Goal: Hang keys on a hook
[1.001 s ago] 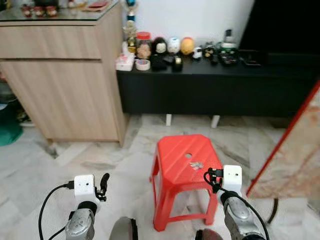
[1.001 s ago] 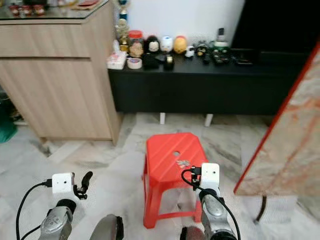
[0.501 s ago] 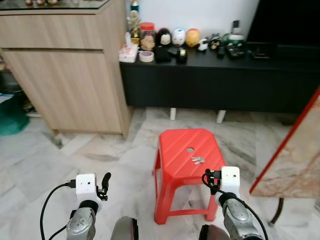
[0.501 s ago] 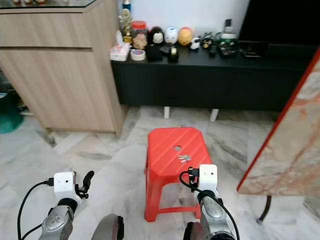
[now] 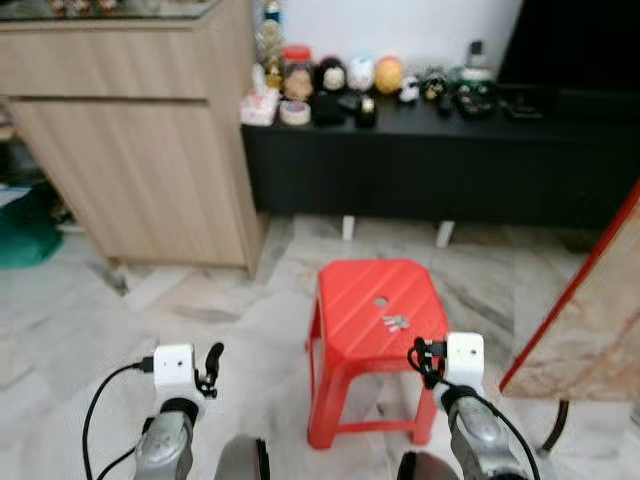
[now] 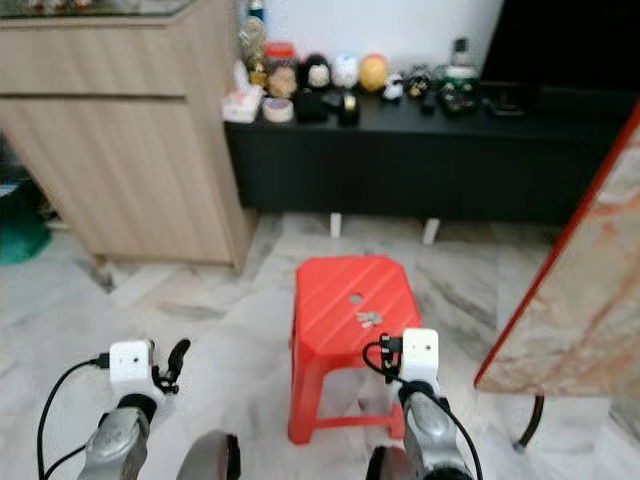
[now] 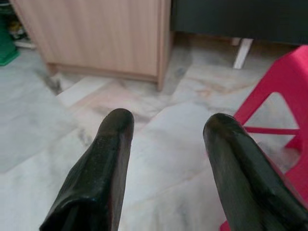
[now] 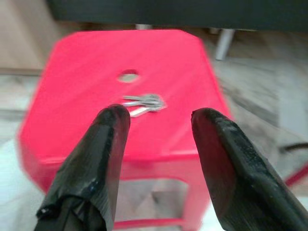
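While one bunch of keys (image 8: 142, 102) is seen lying on one red stool (image 5: 350, 305) | right gripper (image 8: 159, 115) held near it, fingers parted, empty | left gripper (image 7: 166, 127) parted over floor (image 7: 43, 134)

The keys (image 8: 143, 103) are a small silvery bunch lying flat on the top of the red plastic stool (image 5: 372, 300). They rest just on the near side of the round hole in the middle of the seat, slightly right of centre, with the blades fanned out toward the left. Nothing touches them. Finer detail is lost in blur.
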Available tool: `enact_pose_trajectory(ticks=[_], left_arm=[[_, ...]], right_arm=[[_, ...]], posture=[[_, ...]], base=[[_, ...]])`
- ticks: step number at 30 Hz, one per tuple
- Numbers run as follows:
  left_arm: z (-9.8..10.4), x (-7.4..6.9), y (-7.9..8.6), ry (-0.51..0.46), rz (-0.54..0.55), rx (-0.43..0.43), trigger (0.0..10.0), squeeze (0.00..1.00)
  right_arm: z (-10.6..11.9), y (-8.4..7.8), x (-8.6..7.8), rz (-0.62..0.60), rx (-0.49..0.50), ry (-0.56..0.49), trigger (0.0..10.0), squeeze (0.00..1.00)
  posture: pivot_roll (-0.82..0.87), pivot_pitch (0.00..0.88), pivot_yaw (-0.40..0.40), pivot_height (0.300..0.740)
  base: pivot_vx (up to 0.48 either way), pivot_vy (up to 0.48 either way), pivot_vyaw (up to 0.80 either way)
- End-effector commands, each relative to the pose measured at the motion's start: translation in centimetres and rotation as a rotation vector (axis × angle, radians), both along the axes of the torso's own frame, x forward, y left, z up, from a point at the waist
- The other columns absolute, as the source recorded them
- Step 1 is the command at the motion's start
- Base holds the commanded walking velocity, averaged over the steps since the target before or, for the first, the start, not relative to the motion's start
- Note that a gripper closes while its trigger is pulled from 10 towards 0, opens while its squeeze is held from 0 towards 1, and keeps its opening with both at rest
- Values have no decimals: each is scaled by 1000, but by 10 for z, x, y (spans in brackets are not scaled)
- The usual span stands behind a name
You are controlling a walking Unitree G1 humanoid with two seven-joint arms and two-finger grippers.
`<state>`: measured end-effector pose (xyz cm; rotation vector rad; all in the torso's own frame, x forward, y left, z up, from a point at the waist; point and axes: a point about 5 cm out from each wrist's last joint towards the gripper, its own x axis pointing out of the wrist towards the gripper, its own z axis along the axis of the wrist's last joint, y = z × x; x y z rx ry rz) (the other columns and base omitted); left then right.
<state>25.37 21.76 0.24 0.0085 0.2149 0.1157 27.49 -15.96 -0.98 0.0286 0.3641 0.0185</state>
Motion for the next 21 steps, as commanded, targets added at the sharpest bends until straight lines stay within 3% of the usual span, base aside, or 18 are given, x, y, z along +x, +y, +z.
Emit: enact_pose_trajectory(ticks=[1, 4, 9, 21], left_arm=[[2, 3, -1, -1, -7, 4, 10000, 0], [2, 3, 0, -3, -5, 2, 10000, 0], [3, 4, 0, -8, -7, -2, 10000, 0], [5, 7, -1, -17, -12, -6, 10000, 0]], right_arm=[[1, -2, 0, -2, -3, -4, 10000, 0], [1, -1, 0, 6, -10, -7, 10000, 0], [3, -1, 1, 10, -17, -24, 10000, 0], [3, -1, 2, 8, -7, -15, 10000, 0]], posture=[[8, 14, -27, 617], [8, 14, -27, 617], [6, 14, -26, 617], [8, 16, -26, 617]], base=[[0, 0, 0], [169, 0, 0], [278, 0, 629], [294, 0, 0]])
